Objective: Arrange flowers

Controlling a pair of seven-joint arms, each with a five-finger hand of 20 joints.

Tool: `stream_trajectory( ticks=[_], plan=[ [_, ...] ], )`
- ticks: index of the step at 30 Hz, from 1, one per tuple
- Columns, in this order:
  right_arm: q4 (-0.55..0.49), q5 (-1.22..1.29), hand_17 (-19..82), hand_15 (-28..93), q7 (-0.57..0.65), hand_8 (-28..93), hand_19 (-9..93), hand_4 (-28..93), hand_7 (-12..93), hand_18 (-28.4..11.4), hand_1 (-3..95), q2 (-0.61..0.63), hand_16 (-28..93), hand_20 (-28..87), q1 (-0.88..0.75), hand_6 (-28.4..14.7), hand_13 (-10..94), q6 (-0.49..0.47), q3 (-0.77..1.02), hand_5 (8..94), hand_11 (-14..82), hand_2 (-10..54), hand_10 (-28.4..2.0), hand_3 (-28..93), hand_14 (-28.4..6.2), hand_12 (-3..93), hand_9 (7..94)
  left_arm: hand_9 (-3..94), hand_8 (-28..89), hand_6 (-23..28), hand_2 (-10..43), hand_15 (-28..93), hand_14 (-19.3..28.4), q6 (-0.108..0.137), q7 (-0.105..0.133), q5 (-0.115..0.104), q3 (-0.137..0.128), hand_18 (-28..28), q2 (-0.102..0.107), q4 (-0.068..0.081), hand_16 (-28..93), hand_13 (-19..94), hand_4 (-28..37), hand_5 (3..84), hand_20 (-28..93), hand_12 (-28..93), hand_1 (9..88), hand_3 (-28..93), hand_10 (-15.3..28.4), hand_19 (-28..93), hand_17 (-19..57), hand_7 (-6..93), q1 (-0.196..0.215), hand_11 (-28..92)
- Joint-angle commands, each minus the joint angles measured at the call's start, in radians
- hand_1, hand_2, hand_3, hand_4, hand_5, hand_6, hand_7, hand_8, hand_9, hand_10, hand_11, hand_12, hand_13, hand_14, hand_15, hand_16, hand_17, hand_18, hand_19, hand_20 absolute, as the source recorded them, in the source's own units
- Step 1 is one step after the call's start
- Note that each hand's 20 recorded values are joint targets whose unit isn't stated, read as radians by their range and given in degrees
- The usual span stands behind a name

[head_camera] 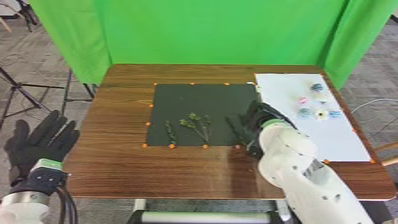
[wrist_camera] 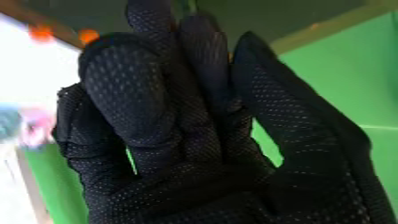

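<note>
at far left, the left hand is released, fingers spread, beside the wooden table. next, on the dark mat, lie a narrow green sprig and a branching sprig. over the mat's right side is the right hand (clenched, released or grasping, i cannot tell). rightmost, small blue, pink and cream flowers sit on the white sheet.

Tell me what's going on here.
The robot is arranging flowers. Its right hand is at the right edge of the dark mat, next to a leafy stem; whether it grips it is unclear. More greenery lies on the mat, small blooms on the white sheet, and the left hand is open beside the table.
</note>
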Motion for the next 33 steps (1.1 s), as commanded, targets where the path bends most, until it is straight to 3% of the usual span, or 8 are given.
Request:
stream_trajectory(
  ticks=[1, 15, 19, 25, 27, 29, 33],
  plan=[
    [0.019, 0.046, 43, 53, 0.03, 31, 93, -20, 57, -28.4, 44.1, -0.018, 31, 29, -0.019, -7.4, 82, -0.066, -0.005, 61.8, 11.5, 12.5, -20.8, 71, -11.1, 14.4, 78.0, 28.9, -11, 7.1, 13.3, 33, 13.4, -0.013, -0.006, 0.004, -0.001, 11.0, -0.011, 0.004, -10, 19, -28.3, 36.6, 7, 8, 24.7, 71, 13.4, 28, -1.9, 17.3, 0.003, 23],
    [0.021, 0.016, 42, 51, 0.009, 28, 92, -21, 63, -27.9, 45.1, -0.019, 29, 28, -0.035, -9.0, 80, 0.024, -0.008, 57.8, 11.2, 14.0, -21.3, 70, -11.8, 13.3, 74.8, 28.9, -11, 7.2, 13.3, 33, 13.3, -0.011, -0.011, 0.003, 0.003, 11.0, -0.013, 0.001, -10, 19, -28.3, 36.7, 7, 8, 24.8, 71, 13.4, 28, -1.9, 17.2, 0.009, 22],
    [0.011, -0.012, 42, 51, 0.02, 27, 92, -21, 63, -27.9, 45.3, -0.011, 29, 28, -0.037, -8.7, 80, 0.012, -0.005, 57.7, 11.6, 13.7, -21.0, 69, -11.7, 13.3, 75.2, 28.8, -11, 7.2, 13.4, 33, 13.4, -0.014, -0.013, 0.004, -0.004, 10.9, -0.016, 0.0, -10, 18, -28.3, 36.6, 7, 8, 24.8, 71, 13.4, 28, -1.9, 17.1, 0.012, 22],
    [-0.036, -0.075, 43, 51, 0.021, 25, 92, -18, 59, -28.3, 38.2, 0.043, 29, 27, -0.062, -9.4, 80, 0.047, 0.056, 58.3, 12.0, 8.2, -21.8, 72, -11.9, 13.9, 73.8, 28.7, -11, 7.2, 13.4, 33, 13.3, -0.014, -0.003, 0.003, -0.006, 10.9, -0.013, -0.003, -10, 18, -28.3, 36.6, 7, 8, 24.7, 71, 13.4, 28, -1.9, 17.0, 0.02, 22],
    [-0.059, -0.082, 43, 55, 0.019, 25, 93, -17, 58, -28.3, 36.7, 0.069, 30, 27, -0.086, -10.2, 77, 0.082, 0.101, 56.4, 12.6, 6.8, -22.9, 72, -13.2, 15.0, 70.4, 28.8, -11, 7.2, 13.4, 33, 13.2, -0.013, -0.01, 0.025, -0.004, 10.9, -0.004, -0.006, -10, 18, -28.3, 36.6, 7, 8, 24.8, 71, 13.4, 28, -1.9, 17.0, 0.021, 22],
    [-0.08, -0.114, 43, 57, 0.013, 24, 93, -17, 59, -28.4, 36.5, 0.094, 30, 28, -0.123, -10.7, 75, 0.129, 0.147, 54.8, 13.3, 6.0, -23.3, 72, -13.7, 15.7, 68.5, 28.5, -11, 7.1, 13.4, 32, 13.1, -0.043, -0.025, 0.042, -0.003, 10.9, -0.005, -0.001, -10, 18, -28.3, 36.3, 7, 8, 24.9, 71, 13.4, 28, -1.9, 16.8, 0.013, 22],
    [-0.074, -0.157, 42, 60, -0.02, 20, 93, -17, 58, -28.3, 36.9, 0.132, 28, 31, -0.187, -10.3, 73, 0.205, 0.23, 54.3, 15.2, 1.5, -22.9, 73, -13.2, 16.4, 68.3, 27.9, -11, 7.0, 13.4, 32, 12.9, -0.048, -0.027, 0.064, -0.008, 10.8, -0.003, -0.006, -10, 18, -28.3, 35.8, 7, 8, 24.9, 70, 13.5, 27, -1.9, 16.5, 0.019, 22]
  ],
)
